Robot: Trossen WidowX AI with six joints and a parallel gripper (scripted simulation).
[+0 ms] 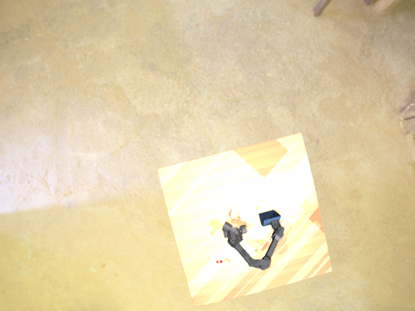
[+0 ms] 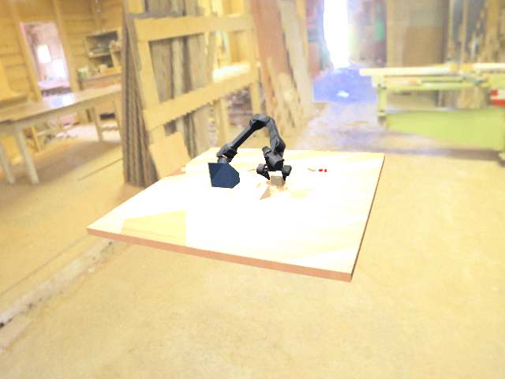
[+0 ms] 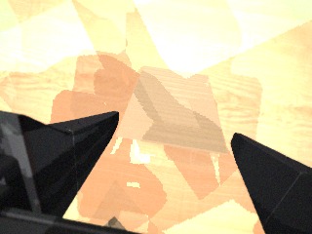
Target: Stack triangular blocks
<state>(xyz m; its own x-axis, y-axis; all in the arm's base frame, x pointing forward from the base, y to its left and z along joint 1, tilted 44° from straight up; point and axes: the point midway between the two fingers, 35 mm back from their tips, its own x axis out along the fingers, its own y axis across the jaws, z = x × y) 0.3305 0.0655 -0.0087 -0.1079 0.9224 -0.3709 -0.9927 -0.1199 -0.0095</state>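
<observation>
My gripper point(image 1: 238, 229) point(image 2: 274, 174) point(image 3: 175, 127) is open and low over the table point(image 1: 187, 190) point(image 2: 245, 240). A pale wood-grained triangular block point(image 2: 277, 178) point(image 3: 177, 109) lies between and just beyond the two dark fingers in the wrist view; the fingers stand apart from it on either side. The other triangular block point(image 2: 265, 193) lies on the table a little nearer the exterior camera, with only its tip perhaps showing at the bottom edge of the wrist view. In the top view both blocks are washed out by glare.
The arm's dark blue base box point(image 1: 269, 217) point(image 2: 222, 174) stands on the table beside the blocks. Small red markers point(image 1: 218, 261) point(image 2: 322, 170) and a small orange piece point(image 1: 227, 259) lie near the table's edge.
</observation>
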